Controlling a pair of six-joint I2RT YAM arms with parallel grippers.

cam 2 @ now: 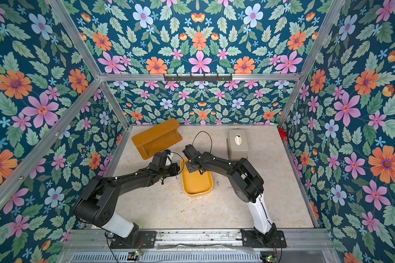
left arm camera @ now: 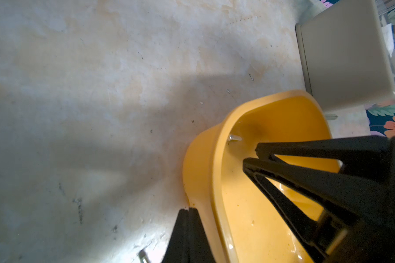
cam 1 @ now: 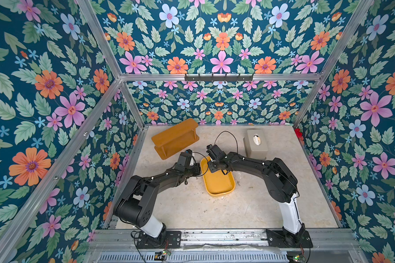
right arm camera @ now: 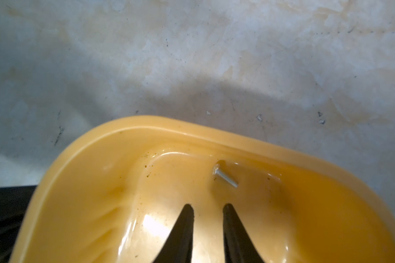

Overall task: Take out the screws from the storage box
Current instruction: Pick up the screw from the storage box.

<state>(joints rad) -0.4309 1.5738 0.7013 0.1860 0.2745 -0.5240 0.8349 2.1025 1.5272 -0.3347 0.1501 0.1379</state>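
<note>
The mustard-yellow storage box [cam 1: 217,183] [cam 2: 196,182] lies mid-table between both arms. One silvery screw [right arm camera: 225,175] [left arm camera: 234,137] rests inside it by the end wall. My right gripper [right arm camera: 208,206] hangs inside the box [right arm camera: 169,127], open a little, with nothing between its fingers; the screw lies just beyond its tips. My left gripper [left arm camera: 188,210] is shut and empty, its tips against the outside of the box wall [left arm camera: 198,164]. More screws [cam 1: 238,182] [cam 2: 229,187] lie on the table to the right of the box. Another screw [left arm camera: 143,254] lies beside my left gripper.
An orange-brown wooden shelf [cam 1: 175,139] lies at the back left. A grey-beige tissue box [cam 1: 255,143] [left arm camera: 344,61] stands at the back right. Flowered walls on metal frames close in the table on three sides.
</note>
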